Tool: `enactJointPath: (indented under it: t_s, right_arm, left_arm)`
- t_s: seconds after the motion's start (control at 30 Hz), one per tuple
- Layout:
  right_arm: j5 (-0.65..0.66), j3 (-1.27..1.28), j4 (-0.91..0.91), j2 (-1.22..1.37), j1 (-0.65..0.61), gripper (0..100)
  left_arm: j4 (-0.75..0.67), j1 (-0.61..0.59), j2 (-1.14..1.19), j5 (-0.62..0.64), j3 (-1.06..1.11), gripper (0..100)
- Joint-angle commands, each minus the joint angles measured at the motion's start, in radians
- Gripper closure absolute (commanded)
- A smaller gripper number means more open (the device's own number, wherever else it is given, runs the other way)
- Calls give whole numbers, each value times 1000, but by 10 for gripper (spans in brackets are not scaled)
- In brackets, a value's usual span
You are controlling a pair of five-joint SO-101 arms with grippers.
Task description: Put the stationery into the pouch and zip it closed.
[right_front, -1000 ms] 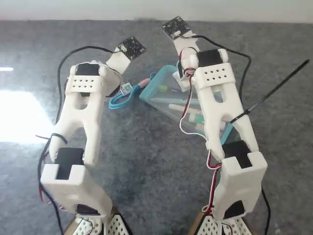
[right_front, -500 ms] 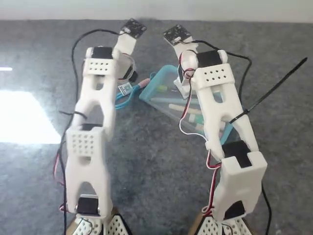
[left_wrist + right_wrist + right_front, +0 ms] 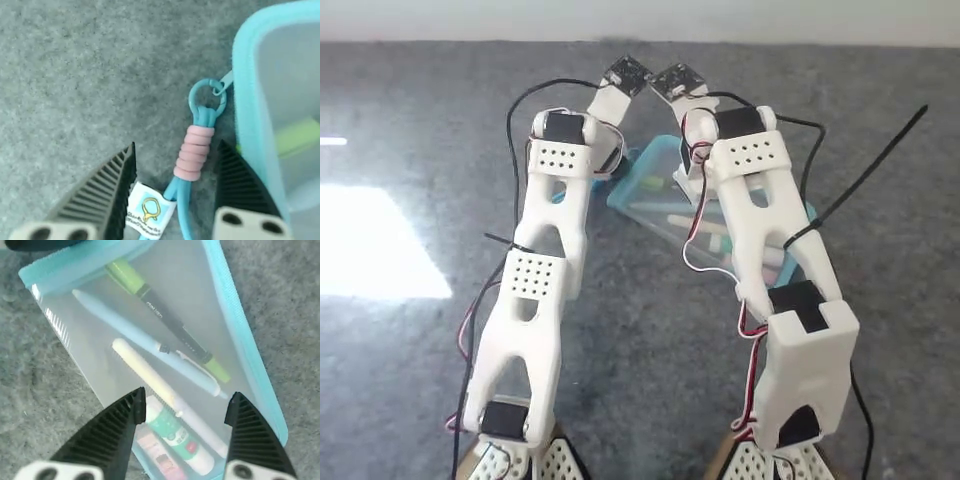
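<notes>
The pouch (image 3: 655, 195) lies flat on the grey speckled table (image 3: 420, 100), between the far ends of the two arms. It is of clear plastic with a turquoise border. Through its wall I see a green pen (image 3: 165, 315), a light blue pen (image 3: 145, 340), a cream-white pen (image 3: 150, 375) and a small green and white tube (image 3: 175, 432), all lying side by side. At one corner of the pouch hangs a turquoise ring (image 3: 207, 97) with a blue cord (image 3: 172, 192), a pink wrapped part (image 3: 194, 152) and a white tag (image 3: 149, 210). The left gripper (image 3: 176, 150) is spread wide, with the pink part between its jaws. The right gripper (image 3: 187, 395) is also spread wide, above the pouch, and holds nothing.
</notes>
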Motion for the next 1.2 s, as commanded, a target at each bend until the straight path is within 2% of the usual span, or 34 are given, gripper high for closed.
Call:
enactJointPath:
  t_s: [0.0,0.17,0.33,0.5,0.6,0.7,0.83,0.9,1.07,1.17]
  right_arm:
    - [18,-12,10,-10,12,746]
    - [18,-11,12,-10,12,746]
    - [18,-11,13,-10,13,746]
    - [18,-11,16,-10,13,746]
    - [18,-9,18,-10,15,746]
    - [18,-9,10,-8,16,746]
    - [14,-8,-27,24,38,747]
    - [8,-9,-45,77,47,780]
    - [-84,-40,-142,243,45,980]
    - [-94,-127,-127,331,47,979]
  left_arm:
    - [15,18,-46,-14,22,753]
    - [-41,18,-46,-68,134,753]
    - [-132,25,-46,-109,139,755]
    - [-133,75,-32,-262,200,880]
    - [-71,92,-21,-371,232,942]
    - [38,92,-21,-377,165,986]
    - [187,87,-15,-371,10,990]
    - [184,60,-21,-351,-8,990]
    - [184,18,-28,-350,-2,990]
    - [186,15,-23,-351,8,990]
